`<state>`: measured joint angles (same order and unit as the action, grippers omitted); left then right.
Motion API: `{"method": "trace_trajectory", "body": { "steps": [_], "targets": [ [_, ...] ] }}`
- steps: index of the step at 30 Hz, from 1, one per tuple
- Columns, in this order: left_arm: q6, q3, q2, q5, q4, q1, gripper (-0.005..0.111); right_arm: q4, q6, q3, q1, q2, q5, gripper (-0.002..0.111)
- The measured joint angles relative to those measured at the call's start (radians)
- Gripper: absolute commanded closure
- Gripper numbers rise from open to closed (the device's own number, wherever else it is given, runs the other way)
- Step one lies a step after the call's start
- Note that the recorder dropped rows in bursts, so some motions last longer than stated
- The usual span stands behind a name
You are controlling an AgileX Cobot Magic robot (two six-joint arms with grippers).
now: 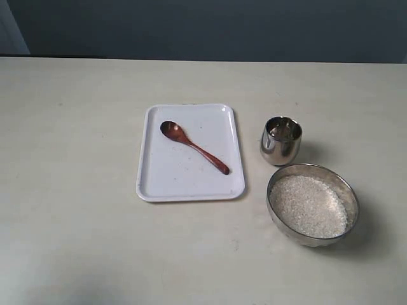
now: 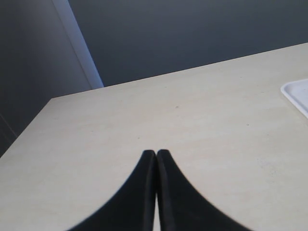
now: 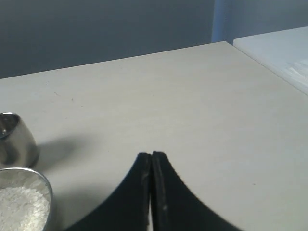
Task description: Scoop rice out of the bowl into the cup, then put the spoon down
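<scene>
My left claw [image 2: 156,153] hangs over the bare tabletop [image 2: 144,110], its two dark fingers pressed together on nothing; a corner of the white tray [image 2: 298,94] shows at the edge of that wrist view. My right claw [image 3: 151,154] is likewise closed and empty, with the steel cup [image 3: 14,139] and the steel bowl [image 3: 45,180] of rice [image 3: 21,207] off to one side.

In the exterior view the wooden spoon [image 1: 193,147] lies flat on the tray, hollow up. Its long axis runs diagonally, the oval end toward the tray's far left corner and the handle tip toward the near right. The cup stands upright just right of the tray, the bowl just in front of it.
</scene>
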<state>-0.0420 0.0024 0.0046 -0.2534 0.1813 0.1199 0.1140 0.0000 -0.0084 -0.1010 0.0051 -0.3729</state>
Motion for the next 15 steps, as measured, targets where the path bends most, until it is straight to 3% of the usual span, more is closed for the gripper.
{"method": "trace_trajectory", "body": {
  "steps": [15],
  "targets": [
    [0.0, 0.0, 0.0, 0.0, 0.0, 0.0, 0.106, -0.001, 0.022, 0.0, -0.013, 0.0, 0.002, 0.108]
  ]
}}
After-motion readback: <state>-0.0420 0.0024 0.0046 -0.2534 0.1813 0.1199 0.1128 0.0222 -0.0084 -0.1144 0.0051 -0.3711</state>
